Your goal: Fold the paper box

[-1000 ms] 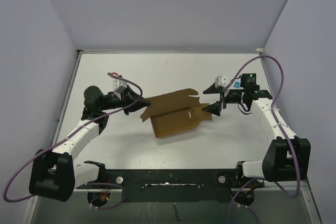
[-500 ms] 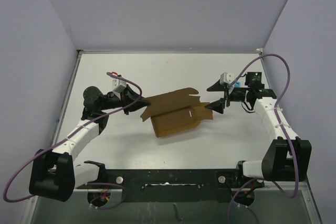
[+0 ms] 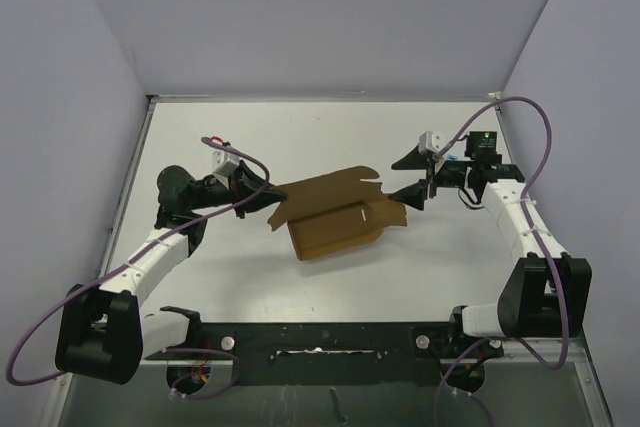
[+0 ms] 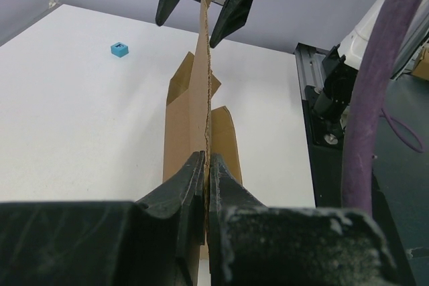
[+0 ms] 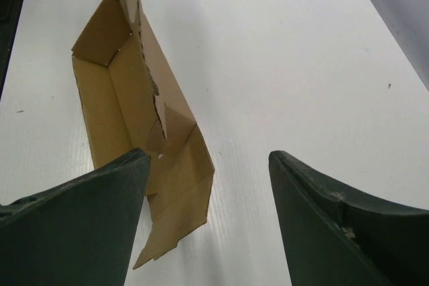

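My left fingers (image 3: 262, 195) are pressed together on the left edge of the paper box (image 3: 335, 217), pinching one thin wall of brown cardboard so that it stands on edge, running straight away from my wrist. The box hangs in my left grip above the middle of the white tabletop (image 3: 330, 137), half formed: a shallow open tray with one long wall up, loose flaps at its far side and a creased flap sticking out in the air at its right end.

It looks very light, stiff only along the panels and floppy at every score line. I judge that a pull on one corner would drag or twist the whole piece rather than bend it. The surface is dull, so a firm pinch should not slip, but the die-cut edges look ragged and could tear or crush.

My right fingers (image 3: 412, 195) are spread wide just beside that right flap, holding nothing. I would take the flap near its fold, flat on both faces. A small blue cube (image 4: 120, 49) sits well apart, on the far right of the tabletop.
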`<state>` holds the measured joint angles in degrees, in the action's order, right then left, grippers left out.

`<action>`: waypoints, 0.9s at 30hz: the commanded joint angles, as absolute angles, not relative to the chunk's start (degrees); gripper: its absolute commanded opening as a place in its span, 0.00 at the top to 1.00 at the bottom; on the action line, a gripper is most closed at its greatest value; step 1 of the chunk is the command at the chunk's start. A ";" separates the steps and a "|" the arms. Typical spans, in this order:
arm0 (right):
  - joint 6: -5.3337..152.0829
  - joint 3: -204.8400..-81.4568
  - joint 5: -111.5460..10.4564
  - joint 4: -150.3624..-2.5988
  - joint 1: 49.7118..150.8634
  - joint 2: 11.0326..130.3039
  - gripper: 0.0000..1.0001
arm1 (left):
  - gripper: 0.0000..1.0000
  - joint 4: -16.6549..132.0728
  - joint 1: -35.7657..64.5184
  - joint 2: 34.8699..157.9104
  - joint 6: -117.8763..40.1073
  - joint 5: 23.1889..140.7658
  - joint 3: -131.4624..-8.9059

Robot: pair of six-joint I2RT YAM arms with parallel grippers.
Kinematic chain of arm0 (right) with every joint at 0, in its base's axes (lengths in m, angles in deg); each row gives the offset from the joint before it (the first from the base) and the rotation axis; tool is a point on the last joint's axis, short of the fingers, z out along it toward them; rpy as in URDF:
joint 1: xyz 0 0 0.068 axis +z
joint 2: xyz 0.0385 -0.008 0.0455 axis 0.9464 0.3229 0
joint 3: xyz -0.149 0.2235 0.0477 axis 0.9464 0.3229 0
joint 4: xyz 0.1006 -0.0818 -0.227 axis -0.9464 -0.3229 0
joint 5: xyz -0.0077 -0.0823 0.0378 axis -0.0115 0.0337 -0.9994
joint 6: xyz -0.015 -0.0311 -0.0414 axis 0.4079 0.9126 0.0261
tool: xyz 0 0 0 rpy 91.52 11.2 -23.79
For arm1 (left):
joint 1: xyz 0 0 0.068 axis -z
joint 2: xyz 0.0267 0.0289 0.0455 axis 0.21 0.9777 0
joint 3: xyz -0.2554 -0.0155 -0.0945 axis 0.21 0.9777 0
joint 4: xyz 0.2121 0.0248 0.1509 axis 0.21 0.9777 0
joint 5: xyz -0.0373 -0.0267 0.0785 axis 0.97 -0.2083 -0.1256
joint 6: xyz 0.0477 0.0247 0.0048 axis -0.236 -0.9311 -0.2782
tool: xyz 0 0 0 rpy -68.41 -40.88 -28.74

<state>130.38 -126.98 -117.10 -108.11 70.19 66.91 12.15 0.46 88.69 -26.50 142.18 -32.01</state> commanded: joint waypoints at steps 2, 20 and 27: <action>128.09 -128.64 -116.49 -102.47 72.72 69.55 0.31 | 1.00 5.51 0.31 88.50 -24.30 144.13 -32.12; 138.15 -121.13 -110.80 -96.71 80.53 68.68 0.46 | 1.00 -4.65 0.36 90.42 -17.09 146.01 -31.42; 138.09 -117.17 -115.06 -91.53 81.41 65.55 0.40 | 1.00 -9.38 0.36 91.19 -13.16 146.69 -31.33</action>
